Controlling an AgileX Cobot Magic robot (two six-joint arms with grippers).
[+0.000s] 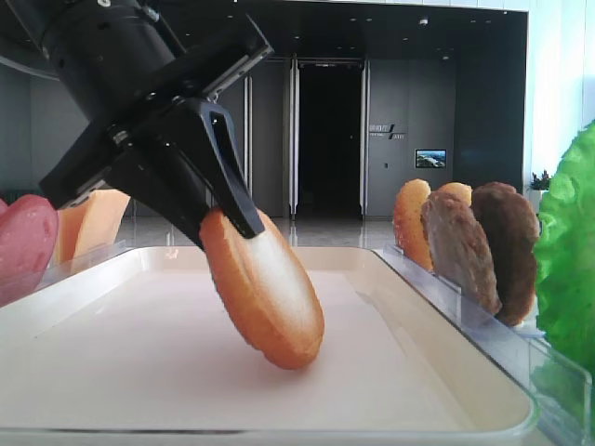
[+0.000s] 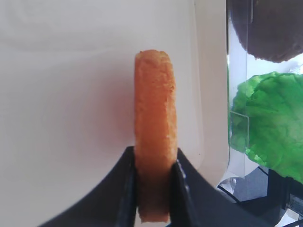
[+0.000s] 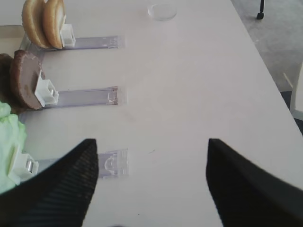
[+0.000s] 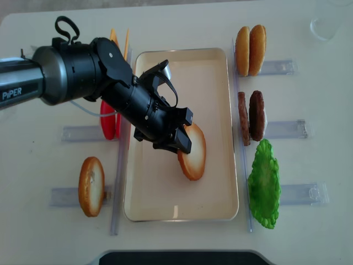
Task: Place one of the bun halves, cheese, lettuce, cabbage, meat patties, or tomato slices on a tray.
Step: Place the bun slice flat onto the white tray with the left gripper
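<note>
My left gripper (image 4: 180, 141) is shut on a golden bun half (image 4: 194, 153) and holds it tilted on edge over the middle of the cream tray (image 4: 216, 72). Seen from the exterior high view, the bun half (image 1: 271, 302) has its lower rim at or just above the tray floor (image 1: 139, 372); I cannot tell if they touch. The left wrist view shows the bun half (image 2: 154, 113) pinched edge-on between the black fingers (image 2: 127, 189). My right gripper (image 3: 151, 158) is open over bare table, nothing between its fingers.
Clear racks flank the tray. To the right stand two bun halves (image 4: 251, 43), meat patties (image 4: 251, 116) and lettuce (image 4: 263, 185). To the left stand cheese (image 4: 118, 41), two tomato slices (image 4: 110, 122) and another bun half (image 4: 91, 186). A glass dish (image 3: 162, 11) sits far right.
</note>
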